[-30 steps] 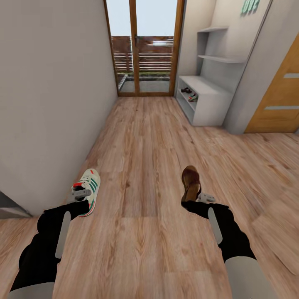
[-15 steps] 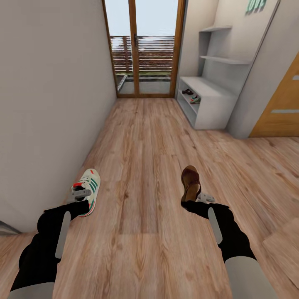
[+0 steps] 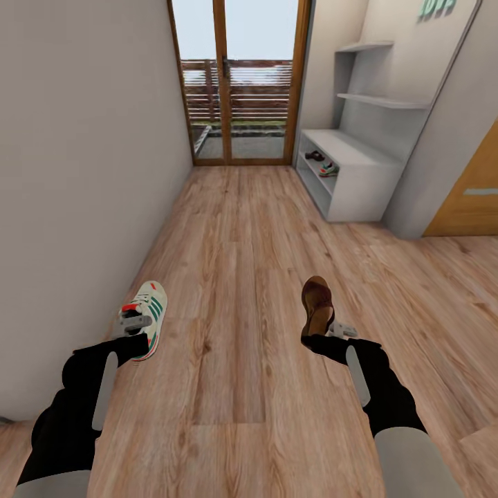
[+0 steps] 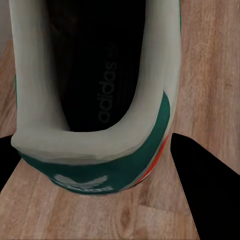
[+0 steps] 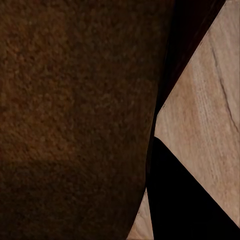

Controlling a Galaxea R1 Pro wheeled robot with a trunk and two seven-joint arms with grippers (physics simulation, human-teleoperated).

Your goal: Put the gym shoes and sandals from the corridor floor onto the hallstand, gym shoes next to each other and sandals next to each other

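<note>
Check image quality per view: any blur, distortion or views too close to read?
Head view: evenly lit, wide-angle bend in the walls, the shoes on the hallstand small and soft. Left wrist view: gym shoe heel very close, insole lettering readable. Right wrist view: sandal so close it reads as dark brown texture, dim.

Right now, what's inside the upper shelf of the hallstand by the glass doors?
Inside the hallstand, the upper open shelf holds one dark sandal and one gym shoe, side by side. The shelf below is mostly hidden from this angle, so its contents cannot be seen.
</note>
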